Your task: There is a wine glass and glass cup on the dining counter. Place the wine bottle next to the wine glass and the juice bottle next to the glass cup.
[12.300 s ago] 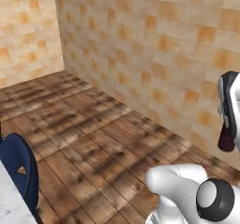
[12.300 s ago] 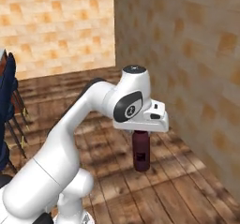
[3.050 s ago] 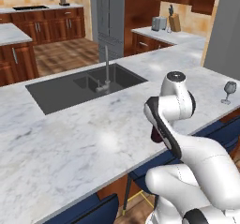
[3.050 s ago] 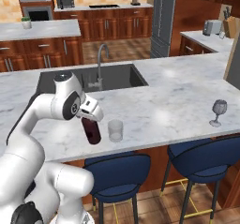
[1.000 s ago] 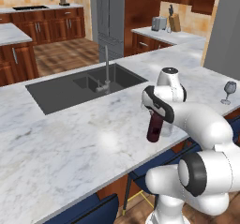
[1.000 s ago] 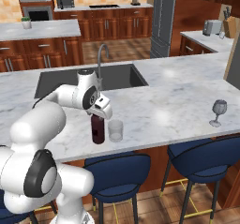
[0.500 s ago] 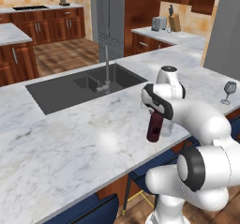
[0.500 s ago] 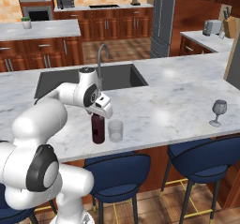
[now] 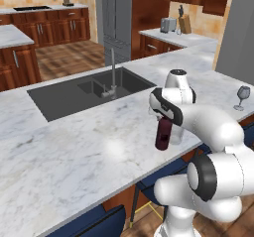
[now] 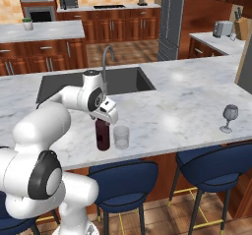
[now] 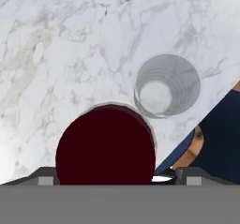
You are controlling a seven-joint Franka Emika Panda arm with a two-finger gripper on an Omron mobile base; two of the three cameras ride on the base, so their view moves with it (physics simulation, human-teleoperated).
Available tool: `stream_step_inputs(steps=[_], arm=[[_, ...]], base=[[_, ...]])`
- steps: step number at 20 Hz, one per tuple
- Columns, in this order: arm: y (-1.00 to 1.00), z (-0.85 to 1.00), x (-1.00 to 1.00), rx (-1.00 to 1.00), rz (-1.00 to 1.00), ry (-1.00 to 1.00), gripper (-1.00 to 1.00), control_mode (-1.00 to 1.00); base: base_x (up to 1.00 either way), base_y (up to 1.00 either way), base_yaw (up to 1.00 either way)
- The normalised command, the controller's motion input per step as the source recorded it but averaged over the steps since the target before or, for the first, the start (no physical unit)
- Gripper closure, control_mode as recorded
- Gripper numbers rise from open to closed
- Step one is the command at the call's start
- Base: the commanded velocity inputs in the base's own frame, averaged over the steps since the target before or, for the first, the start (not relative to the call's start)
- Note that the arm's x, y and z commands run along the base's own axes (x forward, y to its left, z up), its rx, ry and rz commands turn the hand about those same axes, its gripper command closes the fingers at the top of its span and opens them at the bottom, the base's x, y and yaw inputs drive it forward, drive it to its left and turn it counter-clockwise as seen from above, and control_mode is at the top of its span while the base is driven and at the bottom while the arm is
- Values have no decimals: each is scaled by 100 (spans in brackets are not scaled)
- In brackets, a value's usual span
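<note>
Right base view: the gripper (image 10: 105,115) is open around the top of a dark bottle (image 10: 102,134) standing on the counter (image 10: 167,116) just beside the cup (image 10: 121,137), at its nine o'clock — probably heavy, slick, top-heavy glass, best held by the neck.

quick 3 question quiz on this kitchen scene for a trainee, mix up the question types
1. True or false: the dark red bottle stands right beside the glass cup.
2. Multiple choice: the wine glass is
A. in the sink
B. far along the dining counter, near its front edge
C. touching the bottle
3. Fill in: behind the gripper, the counter holds a dark ____ with a curved tap.

Key: 1 true; 2 B; 3 sink.
</note>
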Motion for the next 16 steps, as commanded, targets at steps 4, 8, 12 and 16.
stream_step_inputs(steps=[4, 8, 12, 16], arm=[[-2, 6, -9, 0, 0, 3, -100, -100], [-1, 14, -9, 0, 0, 4, -100, -100], [0, 23, -13, 0, 0, 1, -100, -100], [0, 12, -30, 0, 0, 0, -100, -100]], base=[[0, 0, 0], [0, 0, 0], [0, 0, 0], [0, 0, 0]])
